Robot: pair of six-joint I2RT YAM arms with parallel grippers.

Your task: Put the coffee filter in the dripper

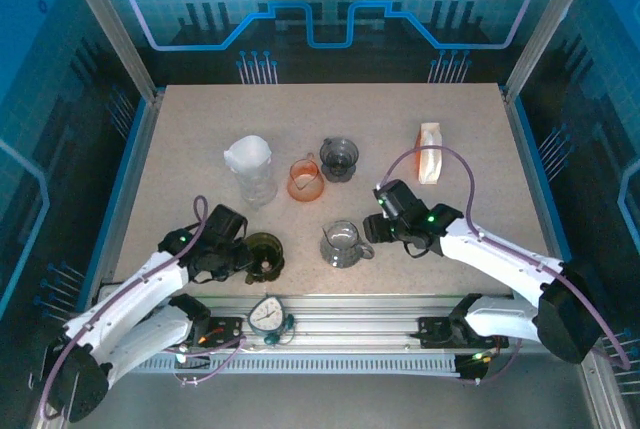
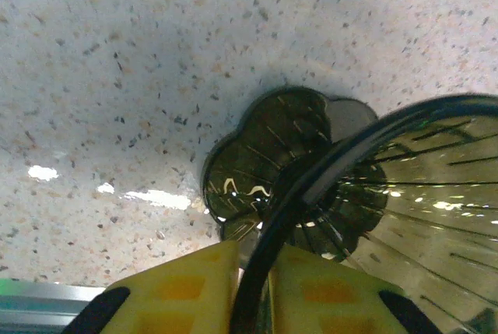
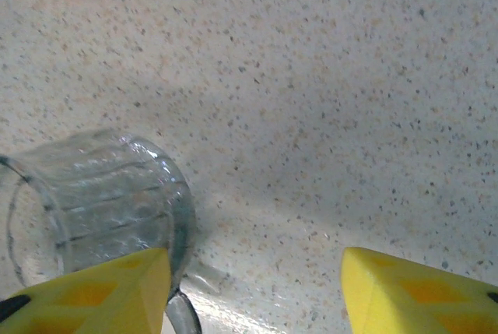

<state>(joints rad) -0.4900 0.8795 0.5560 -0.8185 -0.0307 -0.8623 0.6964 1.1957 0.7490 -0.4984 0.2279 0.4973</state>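
Left gripper (image 2: pixel 253 275): pinches dark ribbed plastic dripper (image 2: pixel 436 194) by rim, steadying it, table's (image 1: pixel 450 119) near edge.
Right gripper (image 3: pixel 257 264): wide apart, empty.

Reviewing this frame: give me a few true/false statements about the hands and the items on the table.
1. The left hand is shut on the rim of the dark dripper. True.
2. The right hand is clamped on the clear dripper. False: its jaws are open, and the dripper sits by one finger.
3. The white filter sits in the mouth of the glass vessel. True.
4. In the top view, the orange dripper stands right of the filter packet. False: it stands to its left, next to the glass vessel.
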